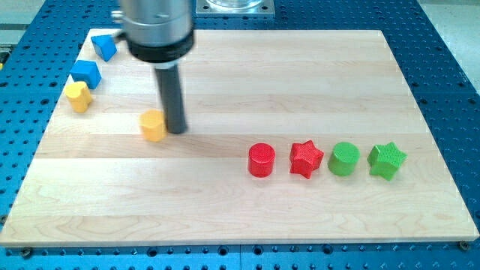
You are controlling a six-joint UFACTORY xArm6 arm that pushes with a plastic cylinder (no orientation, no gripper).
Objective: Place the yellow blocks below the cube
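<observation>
My tip (176, 131) rests on the board just to the right of a yellow block (153, 125), touching or nearly touching it. A second yellow block (78, 96) lies at the view's left, directly below a blue cube (85, 73). Another blue block (104, 46) lies higher up, near the board's top left corner. The rod hangs from a large silver cylinder (159, 30) at the view's top.
A red cylinder (262, 160), a red star (306, 158), a green cylinder (345, 159) and a green star (387, 160) stand in a row at the lower right. The wooden board (300, 82) sits on a blue perforated table.
</observation>
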